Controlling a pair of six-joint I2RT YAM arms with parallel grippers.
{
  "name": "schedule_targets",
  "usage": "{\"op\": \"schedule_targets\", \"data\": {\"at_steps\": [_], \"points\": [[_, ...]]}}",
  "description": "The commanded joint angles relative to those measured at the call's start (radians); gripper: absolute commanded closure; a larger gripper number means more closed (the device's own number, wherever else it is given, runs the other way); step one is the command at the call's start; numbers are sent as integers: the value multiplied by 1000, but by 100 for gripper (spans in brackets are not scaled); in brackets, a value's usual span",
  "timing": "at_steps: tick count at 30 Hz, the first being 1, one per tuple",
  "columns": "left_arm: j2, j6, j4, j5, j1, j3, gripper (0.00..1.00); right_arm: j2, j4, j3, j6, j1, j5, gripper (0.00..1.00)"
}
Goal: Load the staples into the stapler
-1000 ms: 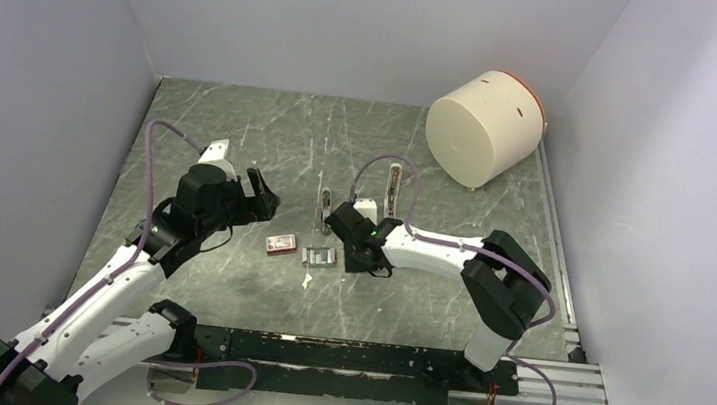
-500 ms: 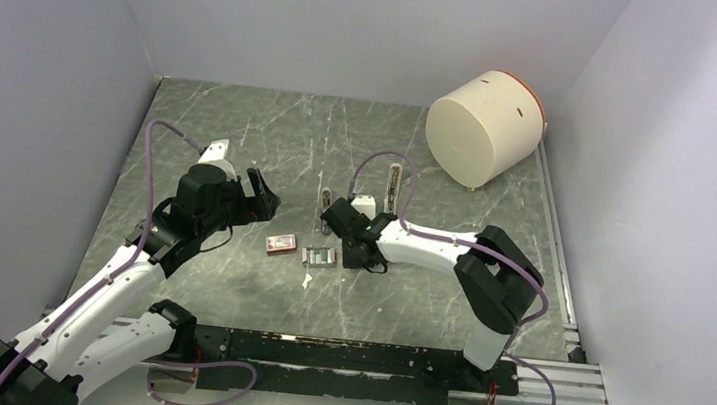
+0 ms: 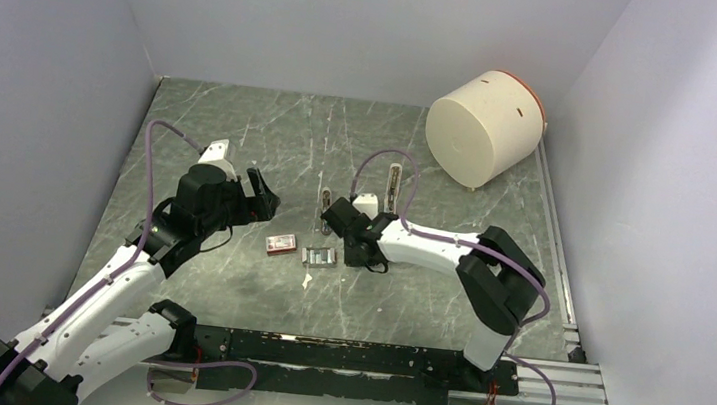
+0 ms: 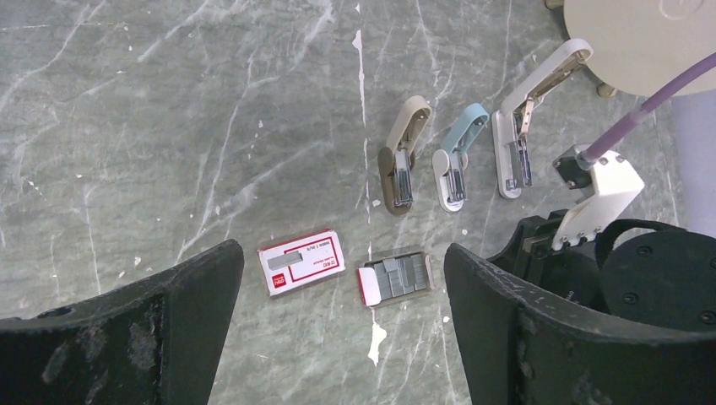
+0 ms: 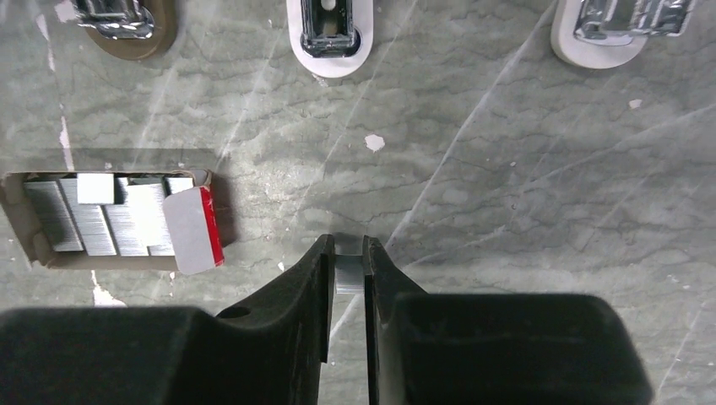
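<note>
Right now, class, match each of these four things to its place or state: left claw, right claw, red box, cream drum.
Things:
1. left claw
2. right claw
3. red box
4. cream drum

Places and states:
A. at the far right corner of the table
B. shut on a small grey staple strip
C. wide open, holding nothing
D. flat on the table, left of the staples block in the top view

Pairs: 1-C, 2-B, 3-D, 4-A
</note>
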Motion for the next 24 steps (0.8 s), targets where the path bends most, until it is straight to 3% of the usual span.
{"op": "schedule_targets", "data": {"at_steps": [1,12,18,24], "points": [[-16,16,-1,-3,-1,39,7,-67,22,22,-13,-5,70,81],[2,106,40,-48,-1,156,7,-33,168,146,-92,-37,150,80],[-32,134,93,-130,0,137,6,45,304,180,-143,-43,98,80],[-65,125,85,-160,3,118,5,146,270,277,-166,-48,67,81]]}}
